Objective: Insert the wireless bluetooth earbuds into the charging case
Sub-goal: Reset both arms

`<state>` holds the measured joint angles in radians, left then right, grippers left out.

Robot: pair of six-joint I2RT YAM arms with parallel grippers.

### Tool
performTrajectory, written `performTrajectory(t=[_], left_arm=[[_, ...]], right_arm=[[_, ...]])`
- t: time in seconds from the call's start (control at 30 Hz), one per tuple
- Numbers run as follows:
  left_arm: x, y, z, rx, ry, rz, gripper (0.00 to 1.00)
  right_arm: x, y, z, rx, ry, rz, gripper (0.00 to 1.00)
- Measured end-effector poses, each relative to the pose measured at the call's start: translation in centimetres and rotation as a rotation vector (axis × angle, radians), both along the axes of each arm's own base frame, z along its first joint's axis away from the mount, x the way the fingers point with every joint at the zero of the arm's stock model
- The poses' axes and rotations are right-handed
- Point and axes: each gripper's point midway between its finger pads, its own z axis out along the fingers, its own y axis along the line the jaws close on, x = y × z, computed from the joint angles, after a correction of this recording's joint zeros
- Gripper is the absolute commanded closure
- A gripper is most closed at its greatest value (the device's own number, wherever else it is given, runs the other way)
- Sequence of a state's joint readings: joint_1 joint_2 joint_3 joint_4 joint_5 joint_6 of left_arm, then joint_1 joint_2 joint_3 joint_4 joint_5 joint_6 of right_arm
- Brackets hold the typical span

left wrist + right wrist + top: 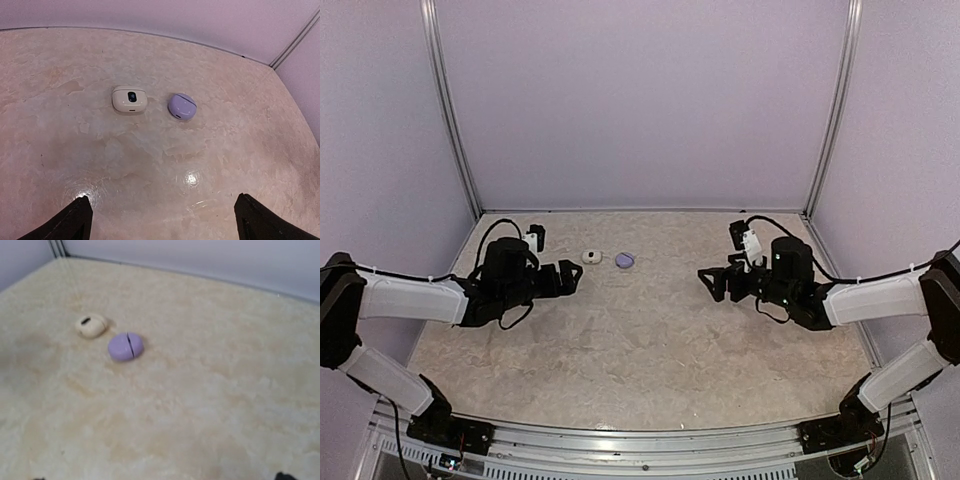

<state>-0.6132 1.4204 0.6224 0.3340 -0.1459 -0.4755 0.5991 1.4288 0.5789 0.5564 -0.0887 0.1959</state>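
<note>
No loose earbuds in view. Cream pebble-shaped plastic case (129, 99) & lilac rounded plastic case (182, 106) lie side by side on marbled beige counter (640, 350), just ahead of our left claw (574, 279), farther from right claw (710, 283). Both claws spread wide, gripping nothing.

A lab robot cell is shown. A marbled worktop (640, 340) is enclosed by plain walls (640, 100) and metal posts (450, 110). A left arm (410, 298) and right arm (875, 298) are bolted to a rail (640, 440).
</note>
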Motion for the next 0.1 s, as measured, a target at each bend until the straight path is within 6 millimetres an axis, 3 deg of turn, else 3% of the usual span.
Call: performTrajectory(t=[0.1], left_arm=[[0.2,0.01,0.37,-0.01,-0.014,0.008,0.01]], right_arm=[[0.12,0.1,0.54,0.018,-0.016,-0.001,0.01]])
